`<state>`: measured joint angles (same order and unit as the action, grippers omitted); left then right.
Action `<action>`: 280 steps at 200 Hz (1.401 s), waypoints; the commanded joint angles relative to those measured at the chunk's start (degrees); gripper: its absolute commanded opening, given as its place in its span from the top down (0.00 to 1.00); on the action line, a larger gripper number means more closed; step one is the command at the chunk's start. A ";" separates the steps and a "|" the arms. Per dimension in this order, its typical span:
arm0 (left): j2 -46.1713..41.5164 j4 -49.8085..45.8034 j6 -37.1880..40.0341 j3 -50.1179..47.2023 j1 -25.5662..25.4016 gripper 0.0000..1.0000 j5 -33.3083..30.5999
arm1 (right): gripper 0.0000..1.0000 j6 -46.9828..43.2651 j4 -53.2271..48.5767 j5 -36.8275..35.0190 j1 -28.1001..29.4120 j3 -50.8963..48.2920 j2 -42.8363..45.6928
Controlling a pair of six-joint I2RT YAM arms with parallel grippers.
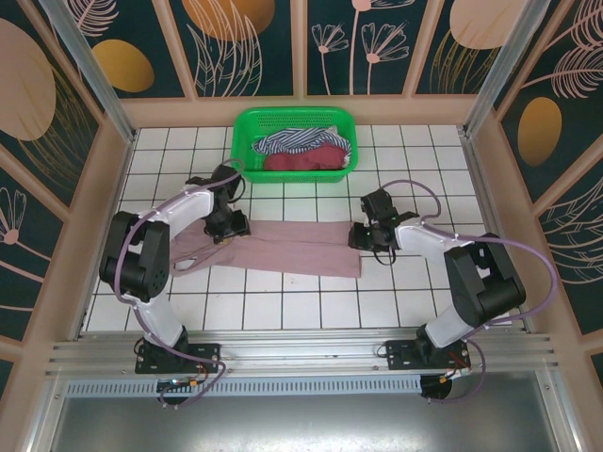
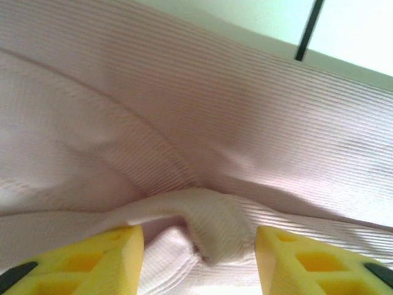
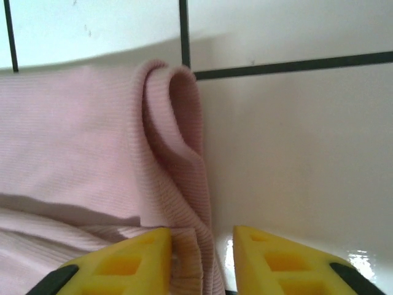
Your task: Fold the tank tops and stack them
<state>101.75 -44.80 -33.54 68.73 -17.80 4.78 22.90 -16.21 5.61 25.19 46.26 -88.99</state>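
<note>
Left claw: jaws apart. You've got a raised fold of the pink top sitting between the yellow fingers, with a gap on each side, so nothing is clamped.

Right claw: jaws apart too, but narrower. The rolled edge of the pink top runs down between the fingers. It's against the left one and clear of the right one, so no grip there either. White tile is just beside that edge.

From above, the left claw sits low on the left part of the pink top and the right claw is at its right end.

The pink top lies flat on the table, mid-table, folded into a band. Its long axis runs left-right and the strap end trails out to the left, past the left claw.

The basket is at the far edge, well apart from the pink top. In it you have the striped top bunched toward the back left and the maroon top in front of it.
</note>
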 commanded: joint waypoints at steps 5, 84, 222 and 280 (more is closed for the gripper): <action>-7.23 -7.04 0.76 -0.49 2.93 0.46 -3.25 | 0.59 -1.44 -3.48 -2.88 -0.36 1.72 2.58; -19.60 -8.47 0.00 -16.25 14.90 0.42 -10.39 | 0.54 -0.34 -8.24 1.19 1.33 -0.48 12.70; -15.84 0.75 -0.38 -21.09 17.63 0.64 -15.76 | 0.50 1.64 -8.90 1.78 4.34 -4.32 17.58; -16.80 -6.70 2.03 -14.69 17.71 0.89 -17.60 | 0.50 2.34 -5.82 4.43 5.75 -5.24 18.06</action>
<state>85.45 -46.33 -33.28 49.32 -0.62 -11.07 24.36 -24.16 7.64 29.19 42.19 -72.23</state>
